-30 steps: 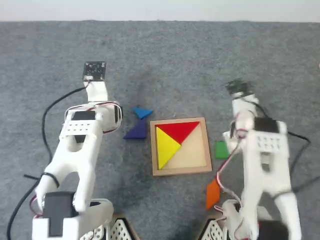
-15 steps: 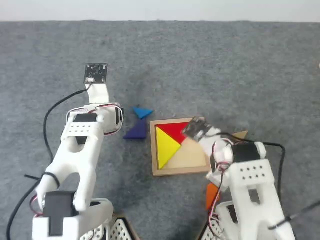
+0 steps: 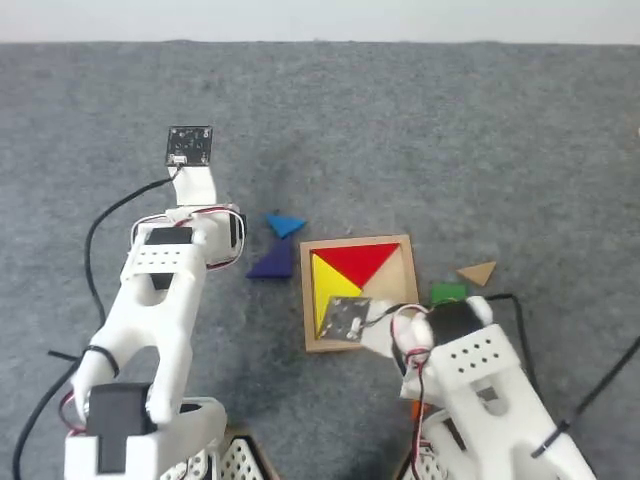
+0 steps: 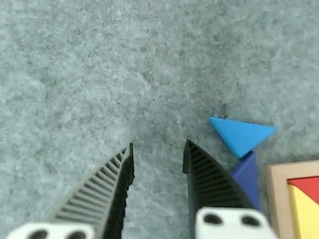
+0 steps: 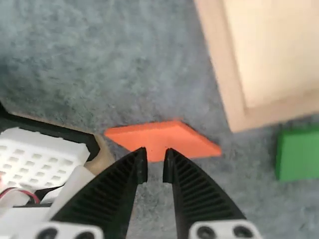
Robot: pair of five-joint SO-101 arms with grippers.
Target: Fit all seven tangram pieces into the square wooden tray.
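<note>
Wooden tray (image 3: 355,241): red triangle (image 3: 357,262), yellow triangle (image 3: 330,290)

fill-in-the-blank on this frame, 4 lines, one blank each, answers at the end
1. The tray holds ___ pieces: a red triangle and a yellow triangle.
2. The piece just beyond the right gripper is coloured ___.
3. The left gripper hangs over bare carpet, its jaws ___ with nothing between them.
4. The green square lies (inside/outside) ___ the tray.

Missing words: two; orange; open; outside.
</note>
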